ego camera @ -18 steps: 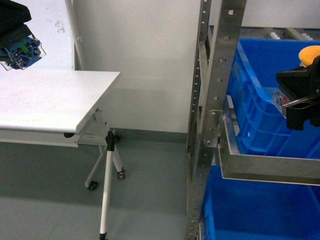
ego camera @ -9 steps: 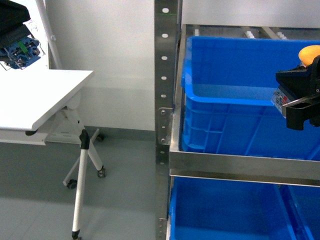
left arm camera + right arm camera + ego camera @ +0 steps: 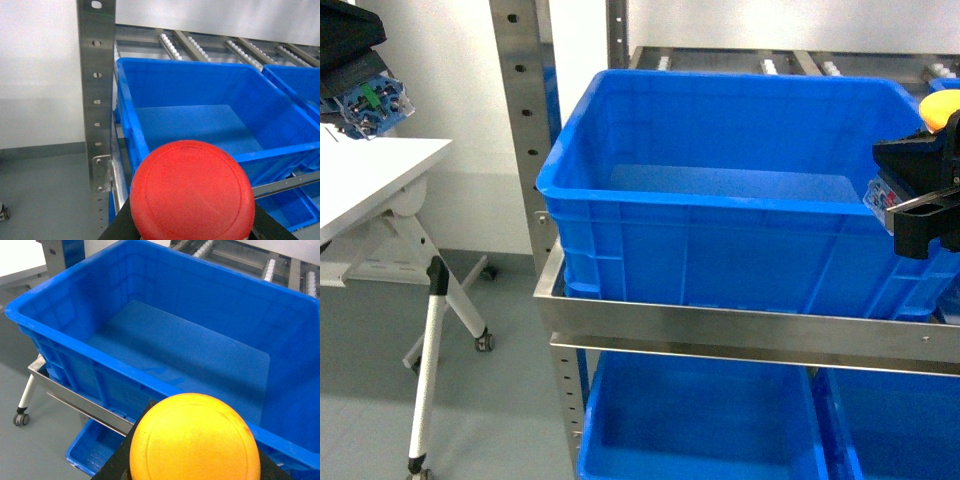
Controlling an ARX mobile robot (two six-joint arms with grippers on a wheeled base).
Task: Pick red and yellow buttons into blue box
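Buttons ride clamped in both grippers for the drop: the red button (image 3: 192, 192) in the left gripper (image 3: 362, 100), raised beside the white table (image 3: 370, 175), the yellow button (image 3: 195, 437) in the right gripper (image 3: 920, 205), level at the right wall of the blue box (image 3: 720, 245) on the metal rack (image 3: 740, 330)

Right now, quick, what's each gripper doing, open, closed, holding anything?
Left gripper: closed on the red mushroom-cap push button.
Right gripper: closed on the yellow mushroom-cap push button.
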